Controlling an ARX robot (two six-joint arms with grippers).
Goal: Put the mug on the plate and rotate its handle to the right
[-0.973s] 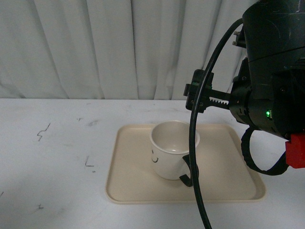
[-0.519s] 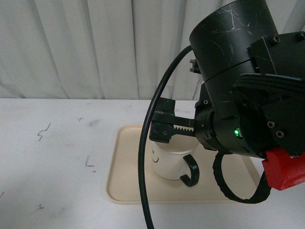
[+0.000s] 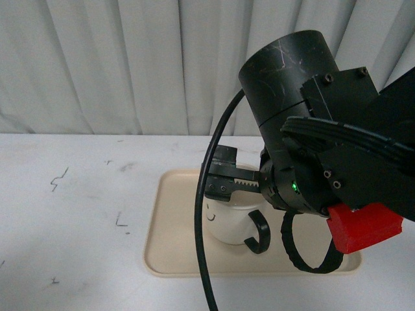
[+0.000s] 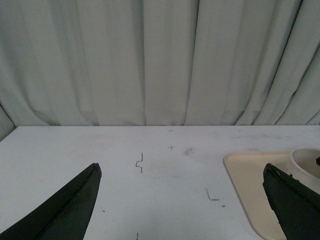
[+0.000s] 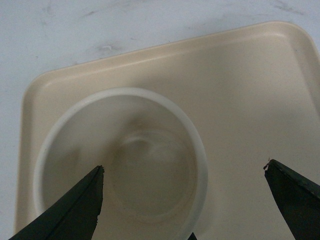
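The mug is standing upright on the plate, roughly at its middle, on the white tabletop. A small black smiley face is showing on the mug's left side; it is the only drawing on the mug that I can make out. The black loop handle is pointing toward the plate's near right corner.

The right arm is leaning in over the plate, with its right pincer hanging directly above the mug's open mouth. The two dark fingers are spreading wide and gripping nothing. One is showing over the mug's rim and the other over bare plate beside the mug. A green light is glowing on the arm, and a red block is jutting out over the plate's right end. A thick black cable is drooping in front of the plate.

The left pincer is hovering off to the plate's left, gaping wide and empty.

Left of the plate, thin pen marks are showing on the tabletop: a zigzag and an L-like stroke, with no word I can read.
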